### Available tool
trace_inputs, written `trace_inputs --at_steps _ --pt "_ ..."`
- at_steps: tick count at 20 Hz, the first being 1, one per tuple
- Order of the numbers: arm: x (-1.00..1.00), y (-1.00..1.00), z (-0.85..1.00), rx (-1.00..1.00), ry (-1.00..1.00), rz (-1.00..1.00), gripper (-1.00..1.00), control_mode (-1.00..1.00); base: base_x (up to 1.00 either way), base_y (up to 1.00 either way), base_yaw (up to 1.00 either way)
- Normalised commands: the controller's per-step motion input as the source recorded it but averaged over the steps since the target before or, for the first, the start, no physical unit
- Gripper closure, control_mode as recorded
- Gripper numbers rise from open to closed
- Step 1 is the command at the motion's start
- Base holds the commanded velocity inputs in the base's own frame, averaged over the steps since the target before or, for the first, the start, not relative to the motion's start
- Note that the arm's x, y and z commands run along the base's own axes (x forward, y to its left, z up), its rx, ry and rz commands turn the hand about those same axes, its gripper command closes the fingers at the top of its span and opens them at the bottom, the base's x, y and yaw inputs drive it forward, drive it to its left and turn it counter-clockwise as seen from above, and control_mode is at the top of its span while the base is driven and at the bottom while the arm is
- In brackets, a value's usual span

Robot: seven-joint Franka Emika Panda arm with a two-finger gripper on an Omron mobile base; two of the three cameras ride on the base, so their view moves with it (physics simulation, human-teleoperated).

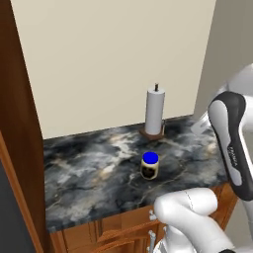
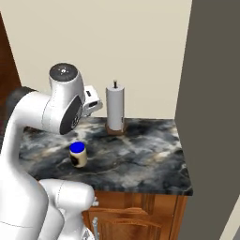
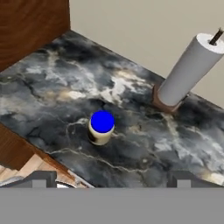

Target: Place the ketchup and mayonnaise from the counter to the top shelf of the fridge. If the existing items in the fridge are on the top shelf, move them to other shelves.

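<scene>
The mayonnaise is a small pale jar with a blue lid, standing upright near the middle of the dark marbled counter. It also appears in the right base view and in the hand view. My gripper hovers above the counter's front edge, well clear of the jar, open with nothing between its fingers. Its white hand sits high, up and back from the jar. The ketchup and the fridge shelves are out of view.
A paper towel roll on a wooden stand is at the back of the counter against the wall. A tall wooden cabinet bounds the counter on the left, a tall grey panel on the right. Wooden drawers lie below.
</scene>
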Motion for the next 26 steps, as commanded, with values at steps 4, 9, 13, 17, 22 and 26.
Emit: trace_inputs --at_steps 4,9,13,17,22,26 --pt "0.82 0.00 -0.34 0.06 0.16 0.30 -1.00 -1.00 0.00 0.00 0.00" --pt "0.85 0.00 -0.53 0.08 0.07 0.33 -1.00 -1.00 0.00 0.00 0.00" --pt "0.62 0.00 -0.57 0.06 0.02 0.40 -1.00 -1.00 0.00 0.00 0.00" --pt "0.25 -0.06 -0.61 0.10 0.00 0.39 -1.00 -1.00 0.00 0.00 0.00" --pt "0.18 -0.01 -0.50 0.14 0.00 0.36 -1.00 -1.00 0.00 0.00 0.00" --pt "0.00 0.06 -0.50 0.08 0.00 0.21 -1.00 -1.00 0.00 0.00 0.00"
